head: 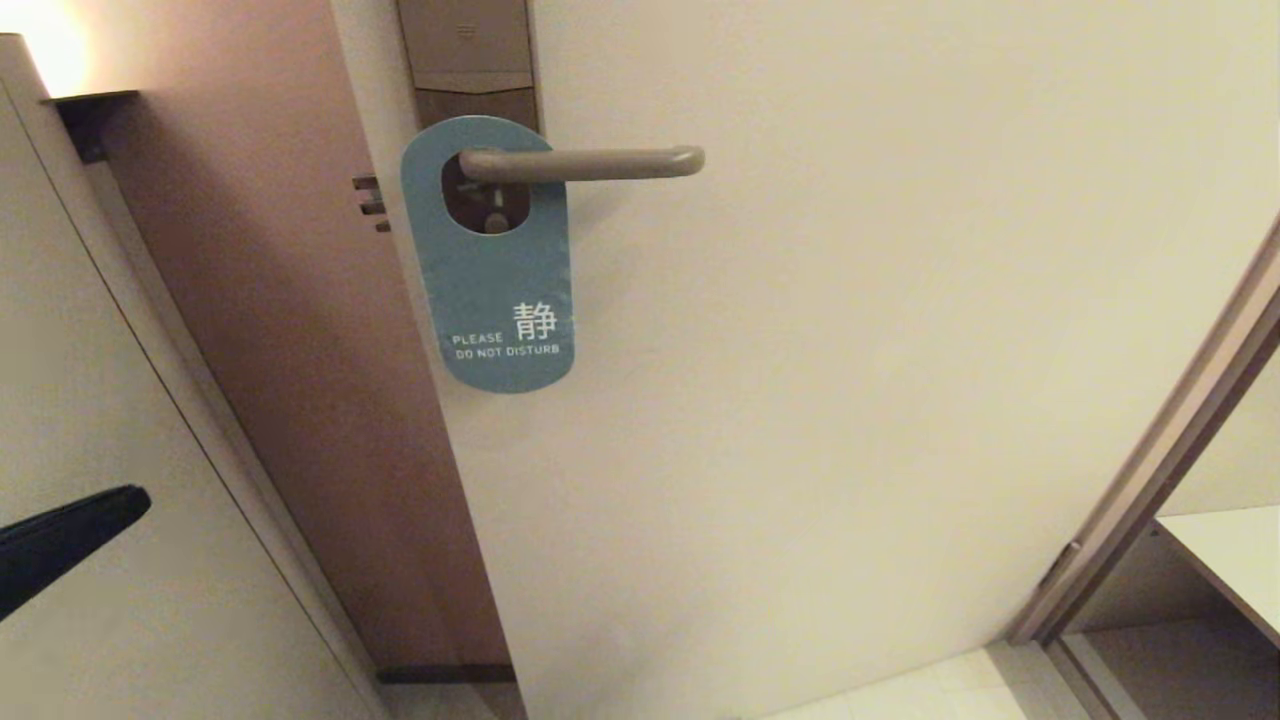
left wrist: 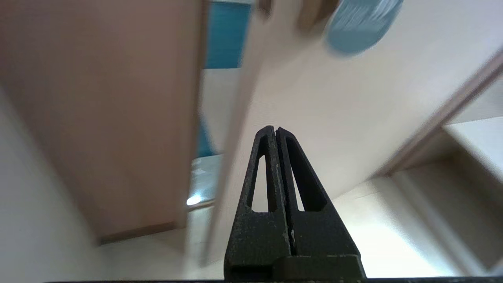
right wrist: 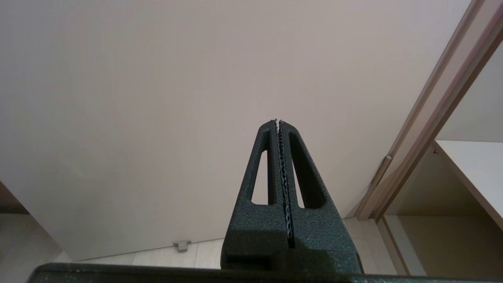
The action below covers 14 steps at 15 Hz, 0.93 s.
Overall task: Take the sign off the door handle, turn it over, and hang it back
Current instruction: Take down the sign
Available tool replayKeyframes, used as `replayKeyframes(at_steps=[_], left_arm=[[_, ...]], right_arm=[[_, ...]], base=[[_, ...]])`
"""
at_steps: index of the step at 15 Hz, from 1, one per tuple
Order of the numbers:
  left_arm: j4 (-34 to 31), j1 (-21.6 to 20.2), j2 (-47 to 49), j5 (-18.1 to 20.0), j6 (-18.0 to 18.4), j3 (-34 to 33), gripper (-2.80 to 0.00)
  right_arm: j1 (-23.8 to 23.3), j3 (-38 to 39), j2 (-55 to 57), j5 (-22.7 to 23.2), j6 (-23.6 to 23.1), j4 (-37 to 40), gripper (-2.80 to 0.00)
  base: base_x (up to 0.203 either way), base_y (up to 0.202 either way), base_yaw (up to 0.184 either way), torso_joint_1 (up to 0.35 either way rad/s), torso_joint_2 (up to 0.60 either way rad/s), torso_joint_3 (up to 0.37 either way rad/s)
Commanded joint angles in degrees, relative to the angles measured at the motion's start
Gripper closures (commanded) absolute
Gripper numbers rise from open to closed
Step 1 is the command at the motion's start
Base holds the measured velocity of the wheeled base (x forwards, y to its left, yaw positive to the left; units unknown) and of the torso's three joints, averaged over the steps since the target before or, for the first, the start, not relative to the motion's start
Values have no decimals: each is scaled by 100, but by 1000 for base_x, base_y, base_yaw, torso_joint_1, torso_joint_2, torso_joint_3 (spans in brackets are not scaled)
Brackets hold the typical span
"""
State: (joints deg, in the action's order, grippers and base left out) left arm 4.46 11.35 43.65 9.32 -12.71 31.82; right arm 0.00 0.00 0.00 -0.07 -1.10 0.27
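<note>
Head view first: the sign (head: 488, 262) hangs on the handle (head: 585, 163), teal face out, its oval hole looped over the bar close to the lock plate (head: 468, 62). White lettering near its lower end reads "PLEASE DO NOT DISTURB" beside a Chinese character. The card lies flat against the pale door (head: 850, 400), and the bar runs level, its free end pointing to the robot's right. Small dark latch bolts (head: 371, 203) show on the door's edge just beside the sign. A brown panel (head: 290, 380) stands to the left of the door, with a lamp glow (head: 50, 45) above it. The left gripper (head: 135, 498) enters low at the left edge, well apart from the sign and below it; only a dark tip shows

Left wrist view: the left gripper (left wrist: 276, 129) has its two fingers pressed together with nothing between them. Beyond it, the blurred teal shape near the frame edge is probably the lower end of the sign (left wrist: 359, 29), hanging well apart from the fingertips

Right wrist view: the right gripper (right wrist: 278, 122) is closed too, toothed pads meeting, empty. It faces bare door (right wrist: 157, 98), with a small doorstop (right wrist: 181, 245) at the floor and the door frame (right wrist: 428, 118) alongside
</note>
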Motion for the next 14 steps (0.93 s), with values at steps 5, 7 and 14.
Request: replayKeyframes(at_steps=[5, 7, 14], left_arm=[[1000, -51, 1221, 1335, -26, 173, 0], [1378, -369, 1441, 2063, -13, 173, 0], [2068, -1801, 2663, 4960, 1328, 208, 0]], right_arm=[[8, 0, 0, -1, -5, 0, 0], [0, 0, 0, -1, -5, -5, 0], [0, 0, 0, -1, -5, 0, 0]], base=[[0, 0, 0, 0, 0, 0], [0, 0, 0, 0, 0, 0], [0, 0, 0, 0, 0, 0]])
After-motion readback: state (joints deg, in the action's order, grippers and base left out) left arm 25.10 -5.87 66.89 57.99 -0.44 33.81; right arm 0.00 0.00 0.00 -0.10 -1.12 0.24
